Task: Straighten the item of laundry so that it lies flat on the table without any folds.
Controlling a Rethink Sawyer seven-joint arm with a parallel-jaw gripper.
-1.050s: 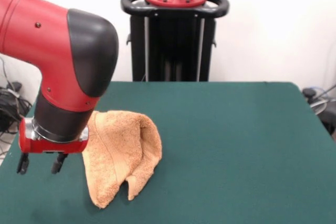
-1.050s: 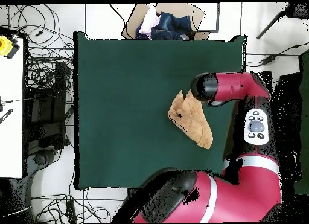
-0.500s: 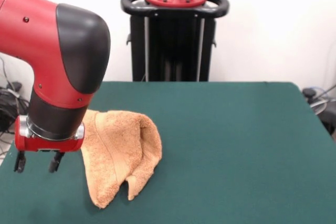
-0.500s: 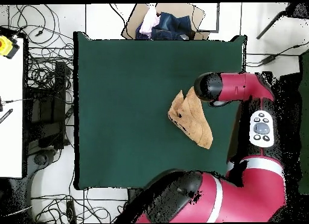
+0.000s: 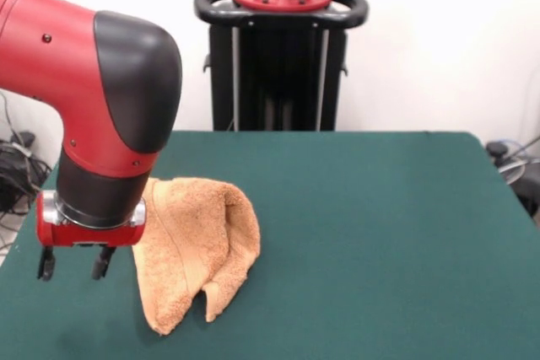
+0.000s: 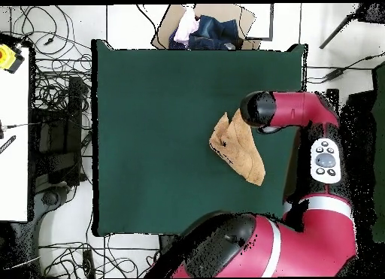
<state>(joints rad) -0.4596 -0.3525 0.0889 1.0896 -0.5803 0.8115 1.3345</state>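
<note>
The item of laundry point(image 5: 198, 242), an orange-tan towel, lies crumpled and folded over itself on the left part of the green table point(image 5: 380, 233). A loose corner hangs toward the front edge. My gripper point(image 5: 72, 265) hovers just left of the towel, close to the table's left edge. Its two black fingers point(image 5: 101, 262) stand apart with nothing between them, so it is open. In the overhead view the towel point(image 6: 237, 148) sits near the right side of the table point(image 6: 150, 125), and the arm's wrist point(image 6: 259, 110) covers the gripper and overlaps the towel's upper corner.
A box of mixed clothes point(image 6: 199, 28) sits beyond the table's top edge in the overhead view. Cables and dark equipment point(image 6: 60, 133) lie along the left side. The arm's bulky elbow point(image 5: 101, 82) hangs over the table's left end.
The gripper drifted slightly left, then came back right and a touch lower. The towel has kept its shape and place.
</note>
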